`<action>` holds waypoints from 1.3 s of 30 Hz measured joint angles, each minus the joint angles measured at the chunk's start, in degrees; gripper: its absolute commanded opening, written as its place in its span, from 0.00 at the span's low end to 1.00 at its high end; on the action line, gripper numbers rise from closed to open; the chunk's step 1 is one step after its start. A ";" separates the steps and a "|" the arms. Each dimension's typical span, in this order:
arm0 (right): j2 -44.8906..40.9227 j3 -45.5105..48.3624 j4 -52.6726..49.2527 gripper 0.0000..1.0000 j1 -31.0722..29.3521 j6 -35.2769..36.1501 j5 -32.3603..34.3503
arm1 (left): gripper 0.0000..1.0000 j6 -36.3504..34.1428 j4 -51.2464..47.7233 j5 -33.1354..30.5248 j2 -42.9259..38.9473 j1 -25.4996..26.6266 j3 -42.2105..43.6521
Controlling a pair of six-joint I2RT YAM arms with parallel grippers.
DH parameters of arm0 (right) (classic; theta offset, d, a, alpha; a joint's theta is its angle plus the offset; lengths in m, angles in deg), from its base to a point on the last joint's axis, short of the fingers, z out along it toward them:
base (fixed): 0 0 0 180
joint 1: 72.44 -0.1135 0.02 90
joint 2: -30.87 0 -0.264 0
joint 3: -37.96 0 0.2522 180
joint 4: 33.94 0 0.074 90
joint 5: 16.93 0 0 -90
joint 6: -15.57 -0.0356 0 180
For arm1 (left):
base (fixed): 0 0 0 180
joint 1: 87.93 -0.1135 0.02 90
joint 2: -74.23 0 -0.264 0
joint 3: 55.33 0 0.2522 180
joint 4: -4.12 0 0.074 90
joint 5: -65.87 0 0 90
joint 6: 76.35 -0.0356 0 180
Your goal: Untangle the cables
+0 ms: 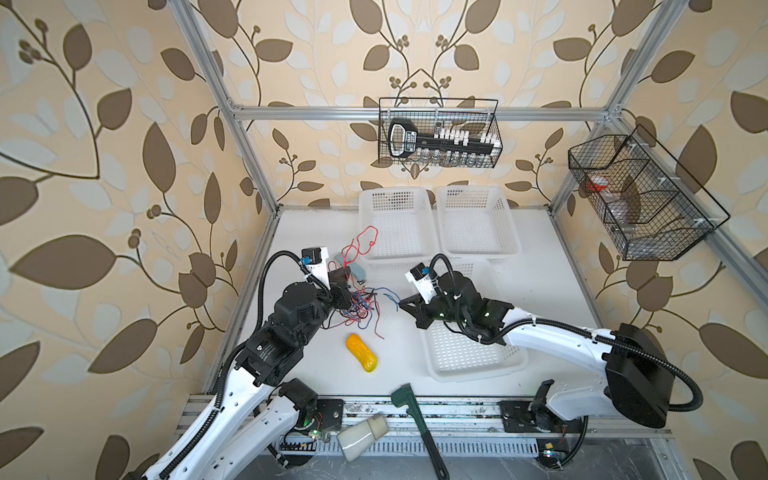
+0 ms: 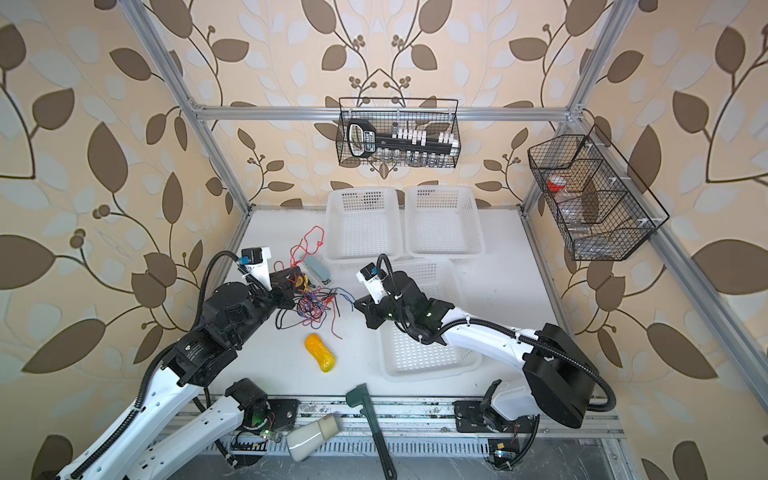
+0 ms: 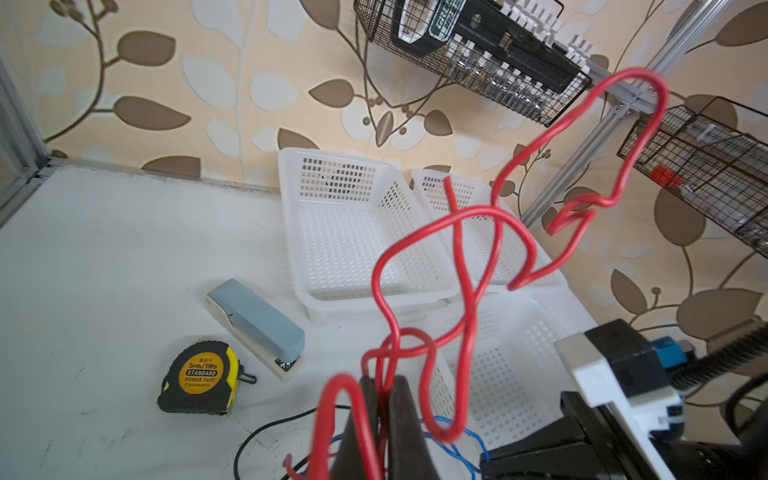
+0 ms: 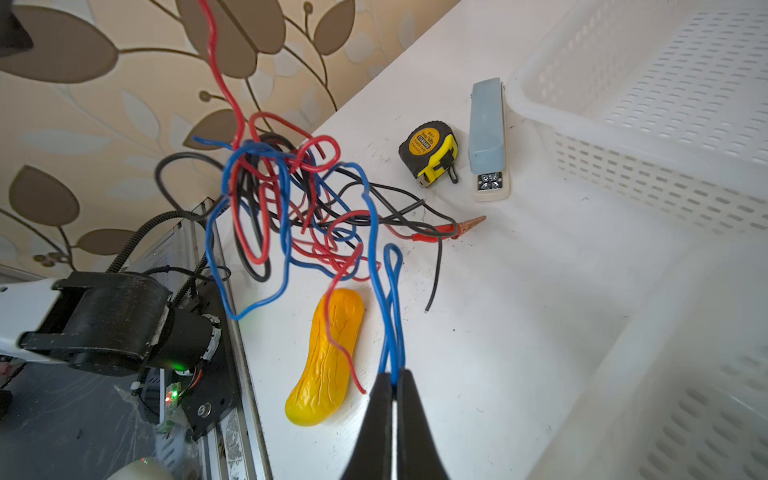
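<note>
Table (image 1: 540, 270): left jaws clamp red cable (image 3: 459, 232), right jaws blue cable (image 4: 384, 328).

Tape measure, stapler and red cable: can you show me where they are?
Tape measure (image 3: 202, 372), left wrist view, on its yellow label.
Stapler (image 3: 257, 318), left wrist view, on its blue-grey top.
Red cable (image 3: 456, 216), left wrist view, where its loops cross.

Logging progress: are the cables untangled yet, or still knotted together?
Still tangled: red, blue and black cables cross in one clump. The left claw pinches a red cable, the right claw a blue cable.
</note>
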 measured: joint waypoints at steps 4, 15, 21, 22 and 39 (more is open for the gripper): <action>0.02 -0.52 -0.72 0.36 -0.28 1.70 0.02 | 0.00 0.17 1.99 3.13 0.98 0.00 0.24; -0.66 -4.63 0.59 0.50 -2.14 3.39 1.11 | 0.00 2.08 5.16 7.34 3.76 0.00 0.55; 3.87 -8.66 2.95 0.46 -2.14 2.56 3.63 | 0.00 3.39 6.51 9.35 3.91 0.00 1.86; 4.70 -9.09 3.21 0.45 -2.14 2.40 3.85 | 0.00 3.63 6.56 9.73 3.91 0.00 2.03; 10.45 -10.95 5.95 0.00 -2.01 -0.24 3.89 | 0.00 6.03 8.90 11.56 3.93 0.00 2.16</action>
